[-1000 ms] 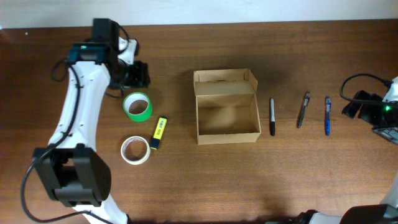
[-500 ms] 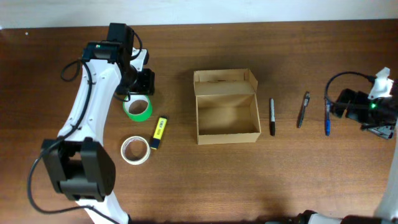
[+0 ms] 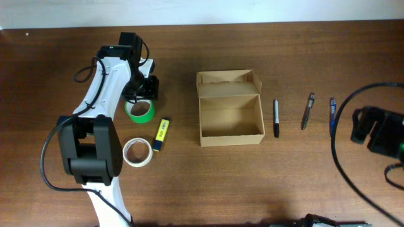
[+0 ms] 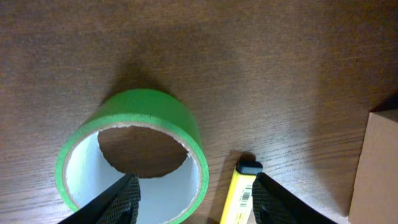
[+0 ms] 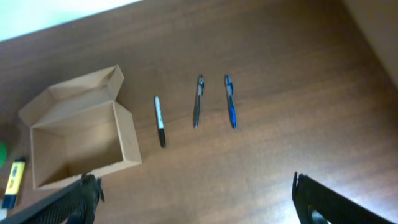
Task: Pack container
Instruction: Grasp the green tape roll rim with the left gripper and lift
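Observation:
The container (image 3: 231, 140) is a tan cardboard box in the middle of the table, with its flap lid folded back and nothing inside; its wall shows too (image 5: 127, 140). My left gripper (image 3: 144, 89) hovers open over a green tape roll (image 3: 139, 109). In the left wrist view the left gripper (image 4: 196, 198) has one finger over the green roll's (image 4: 149, 106) hole and the other past a yellow marker (image 4: 239, 193). My right gripper (image 5: 194, 186) is wide open, high above bare wood at the table's right end (image 3: 379, 132).
A white tape roll (image 3: 137, 152) lies in front of the green one, and the yellow marker (image 3: 162, 133) between them and the box. Right of the box lie a black marker (image 3: 276, 118), a grey pen (image 3: 308, 111) and a blue pen (image 3: 332, 116).
The left gripper has moved down toward the green roll, its jaws narrowing slightly. The right arm has risen and looks closer to the camera.

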Robot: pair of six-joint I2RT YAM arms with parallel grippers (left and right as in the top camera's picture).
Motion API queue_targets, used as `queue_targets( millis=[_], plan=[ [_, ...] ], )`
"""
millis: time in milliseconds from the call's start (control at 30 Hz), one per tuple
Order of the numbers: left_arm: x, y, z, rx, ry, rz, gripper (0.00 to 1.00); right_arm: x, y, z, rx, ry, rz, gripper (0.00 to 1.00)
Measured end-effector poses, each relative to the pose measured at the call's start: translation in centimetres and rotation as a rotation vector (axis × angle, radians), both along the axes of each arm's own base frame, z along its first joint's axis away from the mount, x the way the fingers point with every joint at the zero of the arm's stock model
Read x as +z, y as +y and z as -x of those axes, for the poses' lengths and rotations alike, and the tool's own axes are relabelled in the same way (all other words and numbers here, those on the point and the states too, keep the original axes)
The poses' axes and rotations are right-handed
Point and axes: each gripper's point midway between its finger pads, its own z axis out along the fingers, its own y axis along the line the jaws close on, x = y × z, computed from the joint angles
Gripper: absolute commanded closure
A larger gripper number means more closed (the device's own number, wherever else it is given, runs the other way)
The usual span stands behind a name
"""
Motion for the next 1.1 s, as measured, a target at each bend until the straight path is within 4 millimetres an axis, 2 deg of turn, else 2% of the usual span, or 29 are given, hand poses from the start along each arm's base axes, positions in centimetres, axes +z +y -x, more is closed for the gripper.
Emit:
queue_targets(
  millis=[100, 333, 567, 733, 1100],
  plan=[
    [0.0, 0.0, -0.4, -0.001, -0.015, 0.001, 0.46, -0.1, 0.1, 0.6, -0.003, 0.012, -0.001, 0.01],
    [-0.2, -0.1, -0.8, -0.001, -0.028, 0.002, 0.46, -0.4, 0.1, 0.6, -0.005, 0.028, -0.004, 0.01],
    [-2.2, 0.0, -0.5, -0.001, 0.022, -0.001, 0.48, -0.5, 0.1, 0.8, -0.005, 0.031, -0.005, 0.01],
    [-3.2, 0.0, -0.4, 0.000, 0.046, -0.003, 0.57, -0.5, 0.1, 0.8, -0.005, 0.031, -0.005, 0.01],
    [-4.0, 0.0, -0.5, -0.001, 0.054, -0.005, 0.74, -0.5, 0.1, 0.8, -0.005, 0.033, -0.005, 0.01]
  ],
)
